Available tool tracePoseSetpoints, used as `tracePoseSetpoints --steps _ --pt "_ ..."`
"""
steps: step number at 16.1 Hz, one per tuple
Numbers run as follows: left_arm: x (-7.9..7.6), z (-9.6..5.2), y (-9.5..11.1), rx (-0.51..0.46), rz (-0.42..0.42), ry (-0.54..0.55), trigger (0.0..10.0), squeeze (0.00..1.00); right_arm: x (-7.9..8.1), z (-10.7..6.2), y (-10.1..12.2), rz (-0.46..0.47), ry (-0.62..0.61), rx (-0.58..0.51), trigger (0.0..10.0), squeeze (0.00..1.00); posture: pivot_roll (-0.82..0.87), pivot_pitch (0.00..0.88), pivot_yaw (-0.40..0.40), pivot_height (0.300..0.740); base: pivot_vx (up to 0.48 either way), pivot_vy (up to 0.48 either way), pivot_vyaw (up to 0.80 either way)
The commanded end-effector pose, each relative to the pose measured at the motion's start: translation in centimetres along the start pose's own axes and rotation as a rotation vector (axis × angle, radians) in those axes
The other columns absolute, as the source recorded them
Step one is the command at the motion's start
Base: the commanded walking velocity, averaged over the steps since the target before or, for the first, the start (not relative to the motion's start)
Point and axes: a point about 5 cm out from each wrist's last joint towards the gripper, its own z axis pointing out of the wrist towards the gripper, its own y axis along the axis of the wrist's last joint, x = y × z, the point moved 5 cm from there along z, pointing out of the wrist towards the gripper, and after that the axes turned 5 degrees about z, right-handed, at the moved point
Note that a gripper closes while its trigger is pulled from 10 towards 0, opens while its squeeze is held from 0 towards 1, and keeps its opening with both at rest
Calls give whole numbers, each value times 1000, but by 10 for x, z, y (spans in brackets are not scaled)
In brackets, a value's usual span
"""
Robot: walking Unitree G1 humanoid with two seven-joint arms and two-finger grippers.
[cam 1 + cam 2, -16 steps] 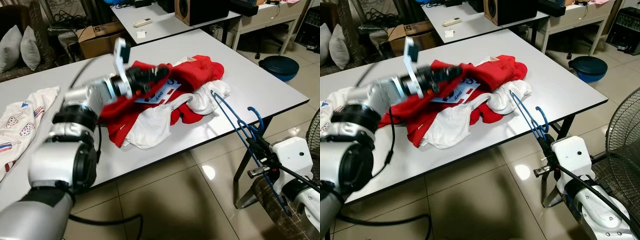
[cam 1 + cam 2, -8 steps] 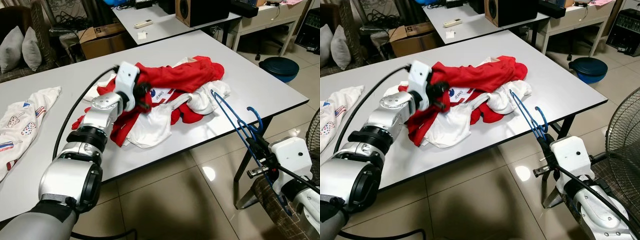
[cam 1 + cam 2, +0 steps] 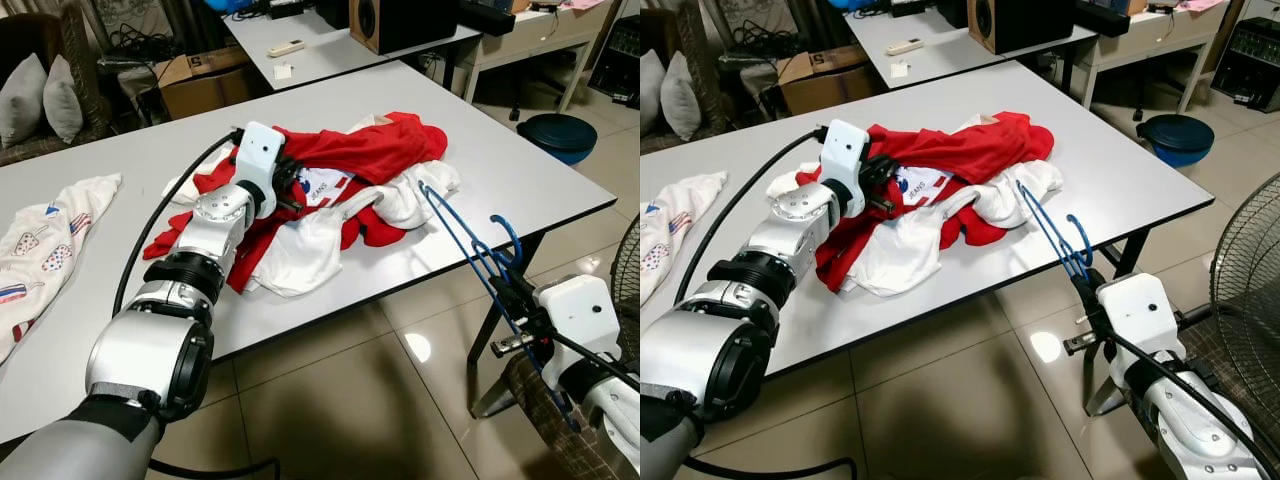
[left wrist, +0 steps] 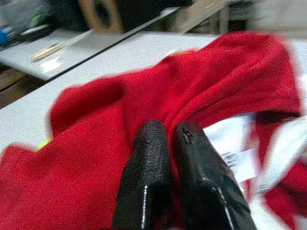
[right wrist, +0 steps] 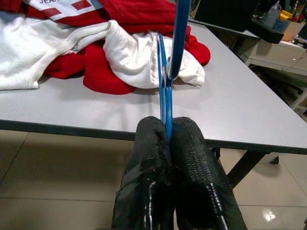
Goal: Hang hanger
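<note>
Hanger [image 3: 470,245], blue and thin-wired, is leaning from the bench [image 3: 520,165] edge out over the floor, its far end resting beside the white garment [image 3: 405,195]. The right gripper [image 5: 165,139] is clamping it near the hook, fingers [image 5: 196,158] closed tight on the wire. The left gripper [image 4: 165,139] is pinching a fold of the red garment [image 3: 370,150], fingers nearly touching. The hanger is likely light, stiff and slippery, so a firm hold close to the hook suits; the cloth is soft and will drape.
</note>
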Motion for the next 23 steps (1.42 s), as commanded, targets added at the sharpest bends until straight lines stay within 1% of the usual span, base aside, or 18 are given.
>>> tracePoseSetpoints --steps 1,2,4,5,6,9,10,11,12,13,14,15,18,19,21,22,23 --pt "-5 -1 6 -43 7 -53 10000 1000 3 -1 5 1 5 -22 10000 0 -238 0 169 740 0 0 0" --pt "-5 -1 6 -43 7 -53 10000 1000 3 -1 5 1 5 -22 10000 0 -238 0 169 740 0 0 0" --pt "-17 -2 7 -67 62 -115 10000 1000 4 -1 5 5 8 -21 10000 0 -233 0 166 740 0 0 0" --pt "-17 -2 7 -67 62 -115 10000 1000 4 -1 5 5 8 -21 10000 0 -233 0 166 740 0 0 0" --pt "-17 -1 -1 -27 134 -84 10000 1000 4 0 5 4 11 -22 10000 0 -231 0 163 740 0 0 0" --pt "-12 1 -5 9 258 0 10000 1000 5 1 6 1 15 -25 10000 0 -231 0 162 740 0 0 0" --pt "-13 2 -5 16 289 14 10000 867 5 2 6 0 15 -26 10000 0 -232 0 163 740 0 0 0" --pt "-19 5 -7 31 343 18 10000 0 4 2 7 -3 15 -27 10000 0 -234 0 165 740 0 0 0" --pt "-20 6 -7 35 353 19 10000 0 4 2 7 -3 15 -28 10000 0 -234 0 165 740 0 0 0" --pt "-20 8 -5 46 417 41 10000 0 4 2 7 -5 14 -27 10000 0 -237 0 170 740 0 0 0" --pt "-17 10 -2 59 479 82 10000 0 5 2 6 -7 14 -27 10000 0 -238 0 171 740 0 0 0" --pt "-16 10 -2 62 494 95 10000 0 5 2 6 -7 14 -27 10000 0 -239 0 173 740 0 0 0" --pt "-2 10 10 43 590 202 10000 0 4 0 6 -8 5 -25 10000 0 -245 0 180 740 0 0 0" --pt "2 9 10 50 614 219 10000 0 4 0 6 -8 4 -25 10000 0 -245 0 181 740 0 0 0" --pt "3 8 3 90 631 205 10000 0 3 0 6 -9 3 -24 10000 0 -245 0 180 740 0 0 0" --pt "1 8 0 103 621 186 10000 0 3 0 6 -9 4 -24 10000 0 -244 0 178 740 0 0 0" --pt "-6 9 -8 136 602 138 10000 0 3 1 6 -11 6 -25 10000 0 -243 0 176 740 0 0 0"
